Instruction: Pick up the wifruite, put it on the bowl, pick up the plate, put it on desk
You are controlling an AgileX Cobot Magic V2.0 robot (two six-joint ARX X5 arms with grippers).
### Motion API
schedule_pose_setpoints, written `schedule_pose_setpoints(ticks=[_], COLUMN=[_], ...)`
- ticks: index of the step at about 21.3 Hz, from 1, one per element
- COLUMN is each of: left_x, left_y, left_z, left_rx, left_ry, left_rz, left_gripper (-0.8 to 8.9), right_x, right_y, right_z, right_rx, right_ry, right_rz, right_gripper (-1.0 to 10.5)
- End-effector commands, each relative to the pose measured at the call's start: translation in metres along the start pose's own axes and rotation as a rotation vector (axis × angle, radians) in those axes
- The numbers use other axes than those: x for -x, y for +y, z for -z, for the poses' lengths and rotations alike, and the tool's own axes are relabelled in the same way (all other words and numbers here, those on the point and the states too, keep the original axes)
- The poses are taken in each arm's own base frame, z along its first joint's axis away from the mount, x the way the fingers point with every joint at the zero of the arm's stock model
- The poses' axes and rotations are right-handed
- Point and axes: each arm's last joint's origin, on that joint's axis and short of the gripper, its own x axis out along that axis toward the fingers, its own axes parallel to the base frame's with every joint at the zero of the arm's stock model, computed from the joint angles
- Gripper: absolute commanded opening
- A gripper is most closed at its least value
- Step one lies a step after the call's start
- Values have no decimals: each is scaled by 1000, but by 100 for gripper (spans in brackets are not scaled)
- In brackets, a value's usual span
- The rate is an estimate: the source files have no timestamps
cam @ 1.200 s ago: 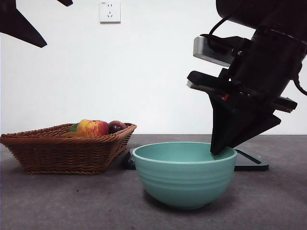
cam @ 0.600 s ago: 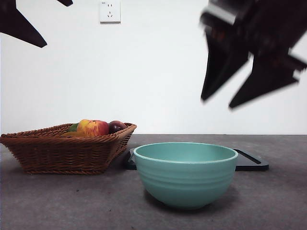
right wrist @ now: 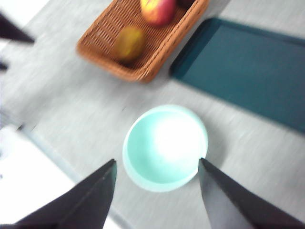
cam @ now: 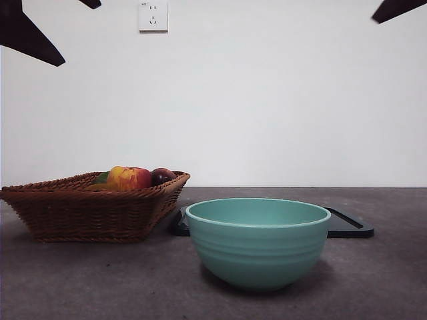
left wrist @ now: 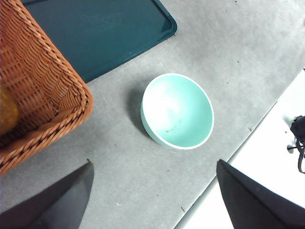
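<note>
Right gripper (right wrist: 156, 191) is high above the desk (cam: 80, 280), jaws spread wide, nothing between them; in the front view it shows only as a black tip at the top right corner (cam: 397, 8). The teal-green bowl (right wrist: 165, 147) sits directly below it, framed between the two jaws, not touched. Right wrist view is motion-blurred. Left gripper (left wrist: 155, 198) also hangs high, jaws wide apart and empty, with the bowl (left wrist: 177, 111) below and just ahead of the gap between them; in the front view it is the black shapes at the top left corner (cam: 27, 33). Bowl interior looks empty in both wrist views, only glare and a few faint specks on the inside. Bowl stands upright on the desk, near the camera in the front view (cam: 257, 241). The wicker basket (right wrist: 143, 40) is beyond the bowl from the right gripper, well apart from it. In the basket: a red-yellow apple (right wrist: 158, 9), a dull orange-brown oval wifruite (right wrist: 129, 43) beside it, and a dark purple round fruit (cam: 162, 176). A dark teal flat tray (right wrist: 248, 67) lies on the desk next to the basket, behind the bowl, bare. White wall socket (cam: 153, 15) on the wall behind.
</note>
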Motion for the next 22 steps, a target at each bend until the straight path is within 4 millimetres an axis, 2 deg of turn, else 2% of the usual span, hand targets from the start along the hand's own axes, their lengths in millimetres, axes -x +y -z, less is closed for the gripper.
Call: schedule_pose_setpoints(ticks=[1,5,13,15,18,19,22], left_x=[1,1,1,1,1,1,1], left_y=[-2,-2,-2,-2,-2,-2,-2], left_z=[-2,-1,-1,-1,-1,-1,-1], left_rx=[-10,-3,-2,-2,-3,-2,-2], left_ry=[-1,13,14,14,14,14,14], left_rz=[9,9,9,9,9,9,9], left_gripper=[406,406,397,299,16,14,16], right_x=[7,11,11,11,11,11,11], right_y=[3,2,2,2,2,2,2], right_z=[4,13,14,14,14,14,13], right_rx=[13,-5,-6,-6,-1,11,20], right_ry=[38,122,126,126,126,125,121], right_rz=[-36,-63,-61,-61,-61,-61,-60], right_gripper=[273,273,272,251,59,0,6])
